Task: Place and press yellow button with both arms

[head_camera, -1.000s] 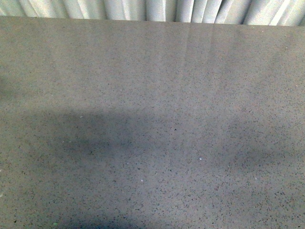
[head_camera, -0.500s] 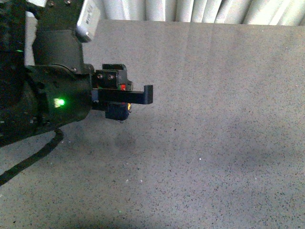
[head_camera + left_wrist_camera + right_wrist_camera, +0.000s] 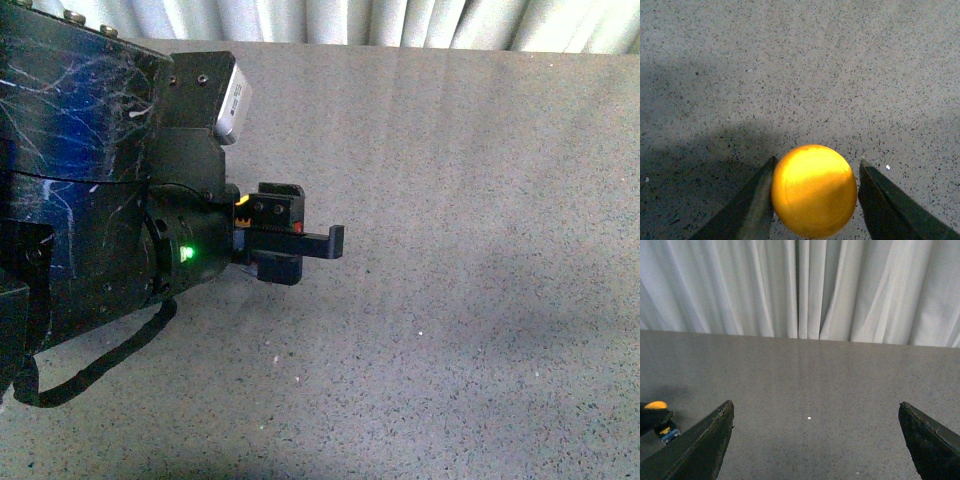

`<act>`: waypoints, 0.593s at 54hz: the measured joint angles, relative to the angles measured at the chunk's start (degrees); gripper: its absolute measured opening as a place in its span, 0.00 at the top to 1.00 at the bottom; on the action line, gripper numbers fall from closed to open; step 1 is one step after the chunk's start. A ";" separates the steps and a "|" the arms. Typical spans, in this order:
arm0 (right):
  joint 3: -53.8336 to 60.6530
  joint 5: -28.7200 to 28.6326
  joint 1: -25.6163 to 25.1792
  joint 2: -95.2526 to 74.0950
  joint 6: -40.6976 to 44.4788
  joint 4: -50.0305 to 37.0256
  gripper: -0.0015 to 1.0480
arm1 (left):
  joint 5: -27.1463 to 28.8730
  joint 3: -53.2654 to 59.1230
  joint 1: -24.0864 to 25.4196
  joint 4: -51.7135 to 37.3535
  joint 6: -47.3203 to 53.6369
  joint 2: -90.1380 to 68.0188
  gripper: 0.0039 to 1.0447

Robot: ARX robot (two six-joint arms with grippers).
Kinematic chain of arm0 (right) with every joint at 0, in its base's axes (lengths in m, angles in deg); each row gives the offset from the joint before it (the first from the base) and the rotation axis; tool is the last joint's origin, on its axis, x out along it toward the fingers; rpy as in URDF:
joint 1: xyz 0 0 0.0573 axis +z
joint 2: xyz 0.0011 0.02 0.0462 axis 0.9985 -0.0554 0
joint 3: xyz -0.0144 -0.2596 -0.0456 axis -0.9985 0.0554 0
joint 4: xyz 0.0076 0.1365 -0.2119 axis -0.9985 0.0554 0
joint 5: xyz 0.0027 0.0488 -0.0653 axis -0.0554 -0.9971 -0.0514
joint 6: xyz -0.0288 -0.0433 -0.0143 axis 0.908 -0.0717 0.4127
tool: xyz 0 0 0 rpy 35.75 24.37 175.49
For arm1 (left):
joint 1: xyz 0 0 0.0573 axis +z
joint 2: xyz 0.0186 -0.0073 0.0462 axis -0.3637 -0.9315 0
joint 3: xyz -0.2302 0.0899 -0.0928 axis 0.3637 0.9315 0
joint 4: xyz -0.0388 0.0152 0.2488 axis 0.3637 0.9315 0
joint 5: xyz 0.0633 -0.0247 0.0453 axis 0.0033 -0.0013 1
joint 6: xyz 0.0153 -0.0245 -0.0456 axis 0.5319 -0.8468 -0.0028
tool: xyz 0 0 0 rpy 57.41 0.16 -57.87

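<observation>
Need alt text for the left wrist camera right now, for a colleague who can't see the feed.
The yellow button, its domed cap facing the camera, sits between the two dark fingers of the left gripper. Beyond it is a speckled grey table, partly in shadow.

yellow button (image 3: 813, 190): smooth glossy plastic | table (image 3: 480, 330): matt speckled stone-look | curtain (image 3: 840, 285): white cloth

Speckled grey surface (image 3: 480, 300) (pale curtain (image 3: 800, 285) behind)
</observation>
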 joint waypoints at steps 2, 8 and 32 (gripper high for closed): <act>0.00 -0.02 0.00 0.00 0.00 0.00 0.09 | -0.02 0.07 0.00 -0.04 -0.04 -0.09 0.46; 0.00 0.00 0.00 0.00 0.00 0.00 0.09 | -0.04 1.01 -0.02 -0.87 -0.39 0.11 0.29; 0.00 -0.02 0.00 0.00 0.00 0.00 0.09 | -5.86 10.78 11.06 1.38 -1.60 16.39 0.09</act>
